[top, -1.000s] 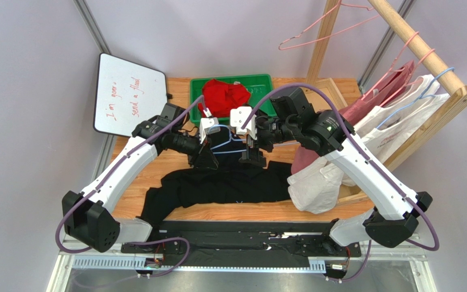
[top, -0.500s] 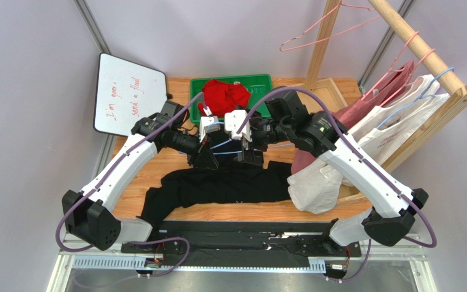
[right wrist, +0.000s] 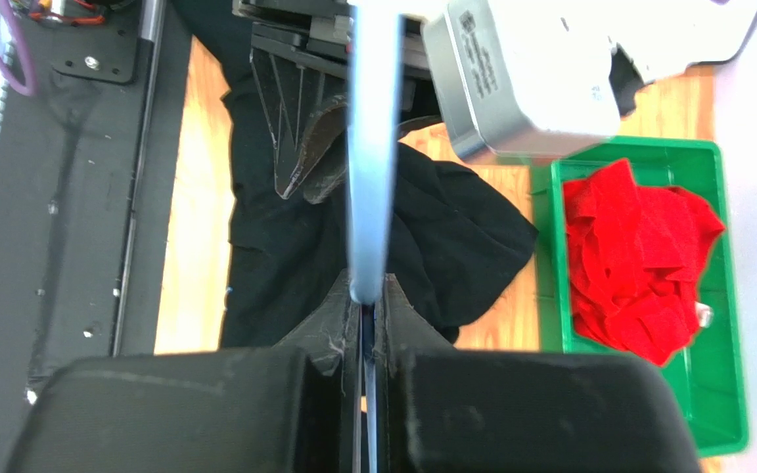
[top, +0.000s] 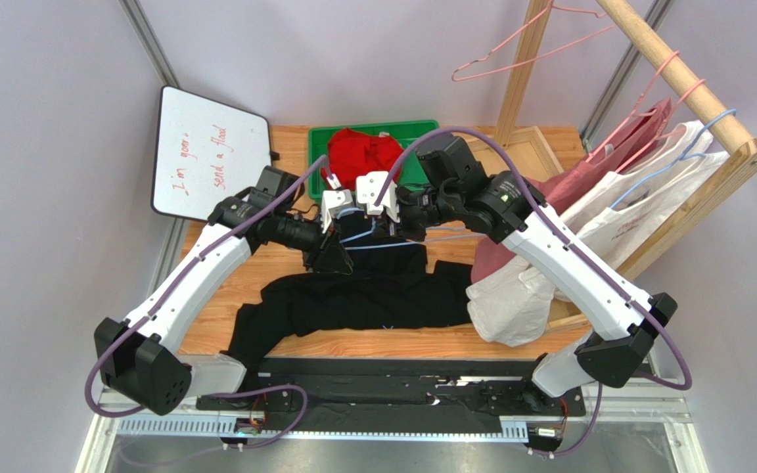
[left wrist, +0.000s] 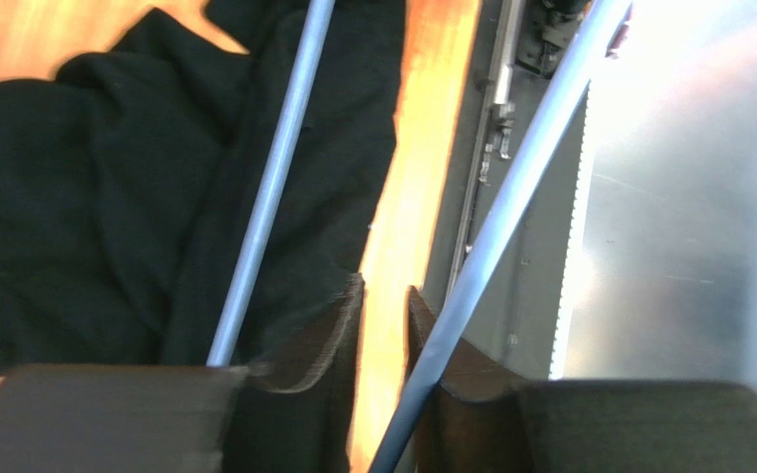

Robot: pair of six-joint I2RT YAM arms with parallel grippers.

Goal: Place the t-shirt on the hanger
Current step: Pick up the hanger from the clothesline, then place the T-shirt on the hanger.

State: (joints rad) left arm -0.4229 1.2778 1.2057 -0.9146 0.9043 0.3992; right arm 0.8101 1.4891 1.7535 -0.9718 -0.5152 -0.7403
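**Top view.** My left arm (top: 200, 271) rises from its base at 7 o'clock, elbow bent, forearm angled toward the table's centre. My right arm (top: 570, 271) mirrors it from 5 o'clock. My left gripper (top: 338, 256) has its jaws slightly open, with one wire of the hanger (top: 361, 236) crossing in front of them. My right gripper (top: 404, 229), at 3 o'clock of the left, is pinched tight on another wire. The t-shirt (top: 373, 296) lies spread on the table (top: 353, 342) at 6 o'clock of both grippers, its upper part bunched beneath the hanger.
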